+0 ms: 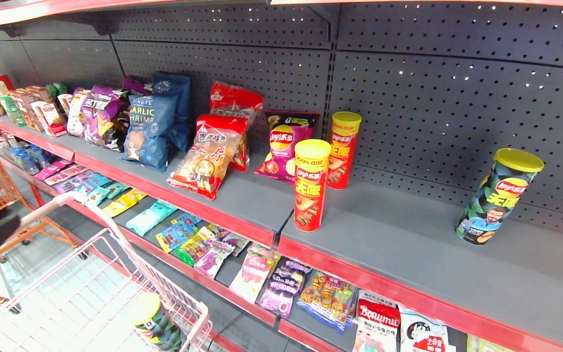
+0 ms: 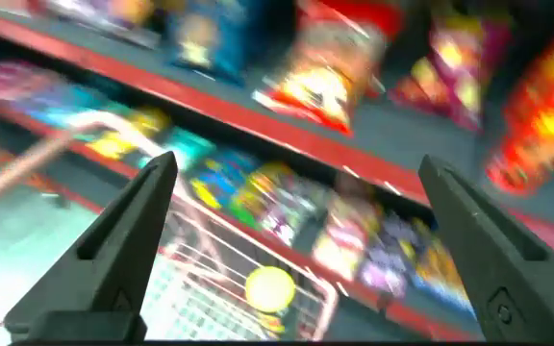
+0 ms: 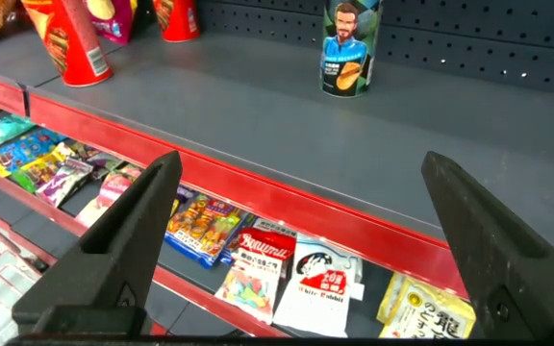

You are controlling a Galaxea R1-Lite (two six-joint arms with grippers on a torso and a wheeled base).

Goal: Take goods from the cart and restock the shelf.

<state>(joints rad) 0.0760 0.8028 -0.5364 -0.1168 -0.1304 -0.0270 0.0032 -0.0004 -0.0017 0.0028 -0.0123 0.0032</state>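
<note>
Print on blue bag (image 1: 147, 132), red canister (image 1: 311, 186), dark canister (image 1: 499, 198) — wording left out.

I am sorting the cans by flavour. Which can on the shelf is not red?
The dark can, standing alone at the far right. The front can and the back can, left of it, are red.

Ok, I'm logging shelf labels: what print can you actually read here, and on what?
"ARLIC HRIMP": blue snack bag, first letters hidden.
"100%": front red crisp can, below the lid.
Green crisp can: logo and Chinese characters, left unquoted.
Lower-shelf packets: too small to read.
Left wrist view: all blurred.
</note>
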